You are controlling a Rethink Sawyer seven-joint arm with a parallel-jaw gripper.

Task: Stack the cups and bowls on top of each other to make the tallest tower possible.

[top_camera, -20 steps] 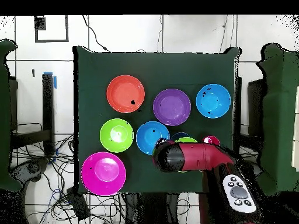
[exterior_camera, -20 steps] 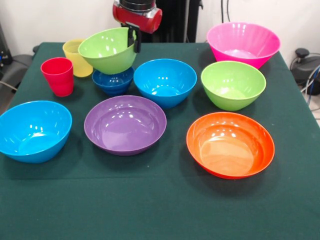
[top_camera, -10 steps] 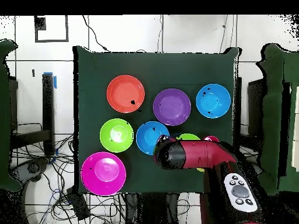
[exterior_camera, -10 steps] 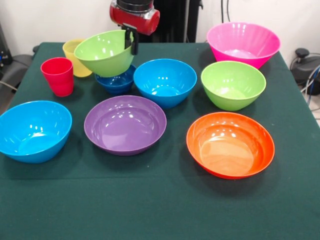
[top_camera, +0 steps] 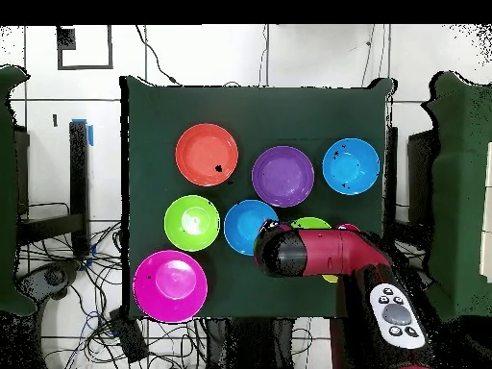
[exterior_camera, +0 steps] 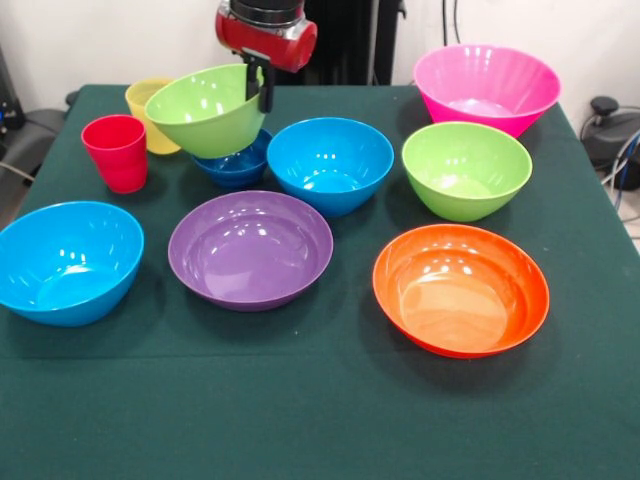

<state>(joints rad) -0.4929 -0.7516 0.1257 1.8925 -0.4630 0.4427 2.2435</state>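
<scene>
While the gripper (exterior_camera: 264,84) pinches the rim of one lime green bowl (exterior_camera: 205,108), holding it tilted above the small dark blue bowl (exterior_camera: 234,163), no tower exists yet; every other bowl and both cups sit separately on the table (exterior_camera: 320,410).

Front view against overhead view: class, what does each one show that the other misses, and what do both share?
Only the front view shows the gripper clamped on the tilted lime green bowl's rim, the small dark blue bowl beneath it, and the yellow cup. Only the overhead view shows the arm covering those things. Both share the purple bowl, orange bowl and pink bowl.
</scene>
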